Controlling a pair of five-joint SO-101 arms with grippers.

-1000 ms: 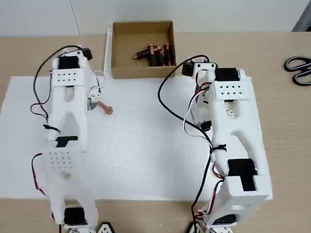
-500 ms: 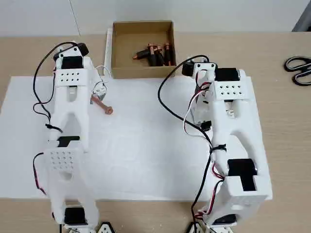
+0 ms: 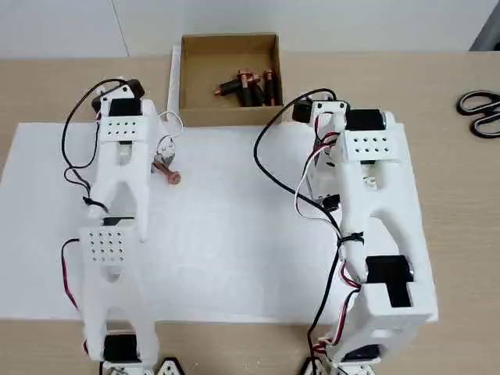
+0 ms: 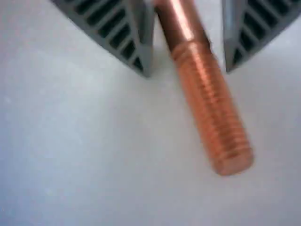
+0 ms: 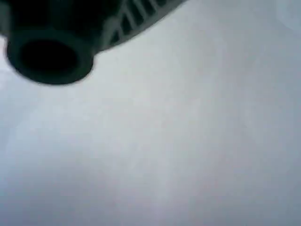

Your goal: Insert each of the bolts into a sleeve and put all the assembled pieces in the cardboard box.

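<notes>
Presently the copper bolt (image 4: pixel 207 108) is found lying on the white sheet (image 3: pixel 234 234), between the parted fingers of the left gripper (image 4: pixel 186 68). A black sleeve (image 5: pixel 47 56) is clamped in the right gripper (image 5: pixel 66 26). Assembled pieces (image 3: pixel 248 86) are kept in the cardboard box (image 3: pixel 187 78).

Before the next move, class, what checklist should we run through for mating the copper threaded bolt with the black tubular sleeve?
1. Copper threaded bolt sits at the left gripper, threaded end sticking out: ok.
2. Firm grip on the bolt: not ok.
3. Black tubular sleeve shows its open end to the right wrist camera: ok.
4. Bolt lined up with sleeve: not ok; the left arm and right arm stand apart across the white sheet.
5. Brown cardboard box has free room beside the assembled pieces: ok.
</notes>
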